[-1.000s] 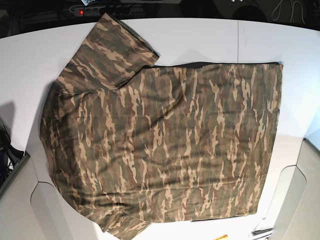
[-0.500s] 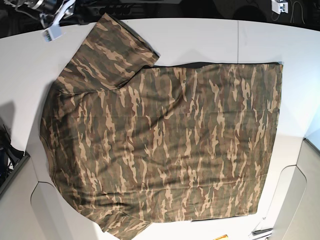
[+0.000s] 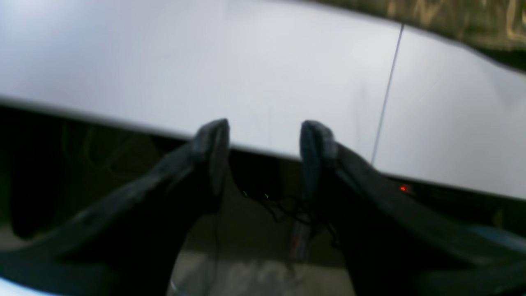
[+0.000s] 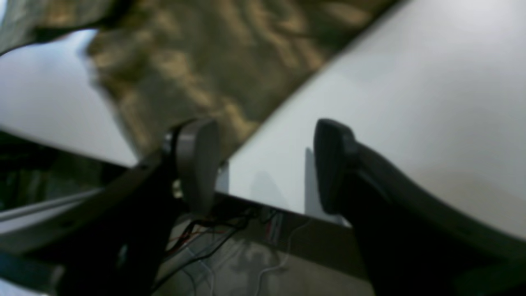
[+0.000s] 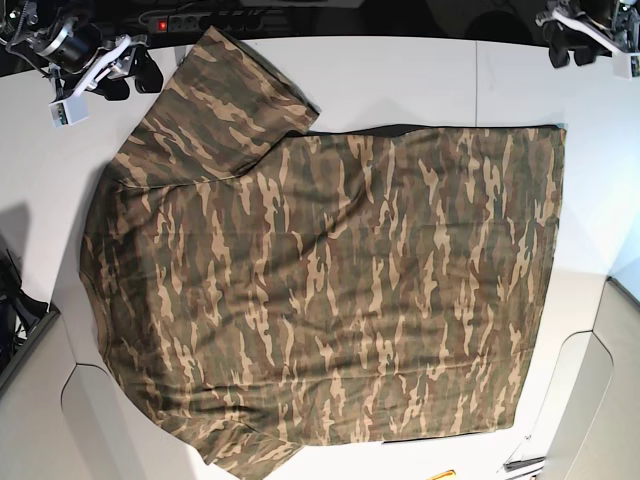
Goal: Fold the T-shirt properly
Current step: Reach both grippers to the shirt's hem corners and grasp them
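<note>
Figure: opening of a fold, ordered from the near table edge to the far edge. The T-shirt [image 5: 320, 290] lies spread flat across the white table [image 5: 420, 85], its body a broad rectangle of soft woven cloth printed in olive, brown and tan streaks; the hem runs along the base view's right side, one sleeve reaches the near edge at lower left, and the other sleeve [image 5: 215, 95] fans toward the far left corner. The cloth shows only shallow ripples, and a thin dark line of shadow marks its far edge. The tabletop is smooth, matte and seamed by a fine joint line [image 3: 386, 92]. At the far edge, the right gripper [image 4: 263, 164] hangs just beside the far sleeve, jaws parted and holding nothing, both pads dark and rounded. The left gripper [image 3: 263, 160] sits over bare table near the far hem corner, likewise spread apart and empty, its fingers dark and tapered. Likely hazards: limp cloth lying flush on a slick surface may let a jaw pinch only the upper layer, or slide the shirt instead of lifting it; unequal lift between the two arms would skew the crease; the sleeve could bunch under a descending finger.
</note>
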{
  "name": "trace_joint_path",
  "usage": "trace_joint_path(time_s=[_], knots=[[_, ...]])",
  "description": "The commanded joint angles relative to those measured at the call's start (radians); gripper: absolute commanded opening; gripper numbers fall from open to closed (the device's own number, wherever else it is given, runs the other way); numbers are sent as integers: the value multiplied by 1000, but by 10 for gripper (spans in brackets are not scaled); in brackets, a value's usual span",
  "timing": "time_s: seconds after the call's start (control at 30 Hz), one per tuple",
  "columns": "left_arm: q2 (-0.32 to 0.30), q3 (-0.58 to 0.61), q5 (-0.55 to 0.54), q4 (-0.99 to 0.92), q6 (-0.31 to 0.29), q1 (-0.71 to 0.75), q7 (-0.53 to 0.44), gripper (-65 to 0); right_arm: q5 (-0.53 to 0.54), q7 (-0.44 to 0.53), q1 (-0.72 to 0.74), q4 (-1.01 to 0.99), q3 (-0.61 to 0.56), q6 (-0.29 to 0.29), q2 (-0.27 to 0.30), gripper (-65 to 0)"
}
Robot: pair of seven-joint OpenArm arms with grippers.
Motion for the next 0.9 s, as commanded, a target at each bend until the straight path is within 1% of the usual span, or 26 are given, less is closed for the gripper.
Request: trace_joint_path(time_s=[0.0,0.1,0.2,0.4,0.57,0.73,0.87], knots=[[-21,-10,0,10,-7,-4,-17,-301,13,13,9,-1,5,7,5,-285],[-60,-10,-6,-1,-7,-53,-18,-298,0,12,49,-38,-20,8,-4,-285],[-92,-10,-37,-41,-7,-104,-18,-298,-14,12,73,-79,-69,8,-16,-285],[-139,-8,-56,-203,-7,-220,-18,-298,-58,13,124,-114,-169,8,-93,-286],[-167,2,-79,-341,-8,-311,-17,-298,-83,14,139,-114,-216,8,-148,-286],[-206,80,-80,-427,-8,-374,-14,-298,-113,13,153,-114,-234,8,-172,-286],[-211,164,-79,-430,-7,-388,-16,-298,-115,13,153,-114,-234,8,-172,-286]])
